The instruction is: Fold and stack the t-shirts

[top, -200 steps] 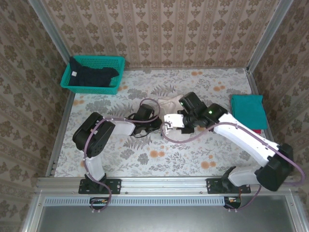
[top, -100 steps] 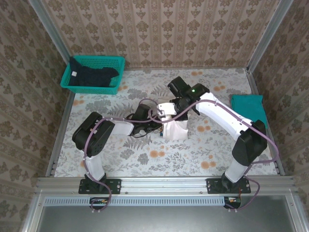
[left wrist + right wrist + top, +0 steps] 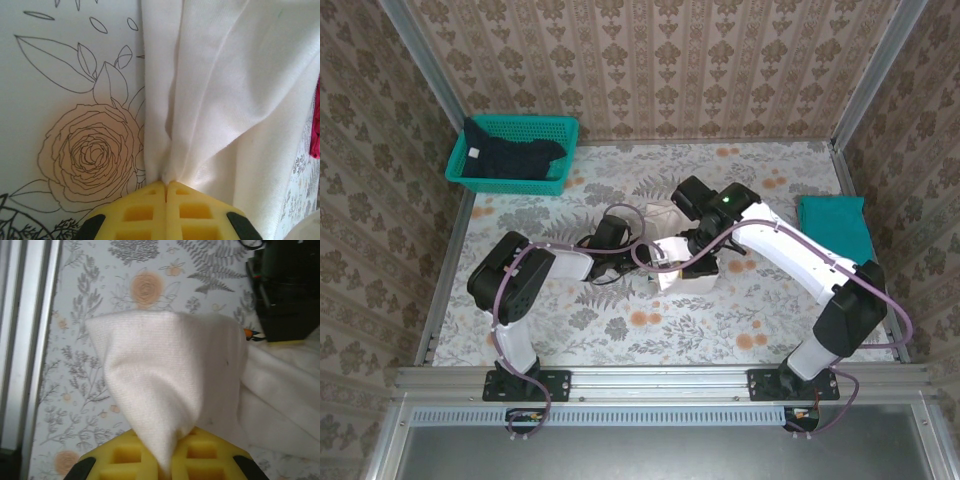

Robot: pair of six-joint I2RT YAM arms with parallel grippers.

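The cream-white t-shirt [image 3: 692, 282] lies bunched at the table's middle, its print hidden. My left gripper [image 3: 642, 268] is at the shirt's left edge, its yellow fingers [image 3: 145, 210] shut on a pinch of the cream cloth [image 3: 225, 90] low over the tablecloth. My right gripper [image 3: 672, 262] is just beside it, shut on another edge of the cream shirt [image 3: 165, 370], which drapes down from its fingers [image 3: 210, 455] above the table. A folded teal t-shirt [image 3: 835, 228] lies at the right edge. The dark navy t-shirt [image 3: 505, 160] sits in the basket.
The teal mesh basket [image 3: 548, 128] stands at the back left corner. The flowered tablecloth [image 3: 620, 330] is bare toward the front. The left arm's black wrist [image 3: 290, 290] is close to the right gripper. Metal rails [image 3: 440, 280] bound the table's sides.
The right arm has turned and shifted a little over the middle, carrying the cream shirt's edge with it. The shirt now shows smaller and more bunched. The left gripper has hardly moved.
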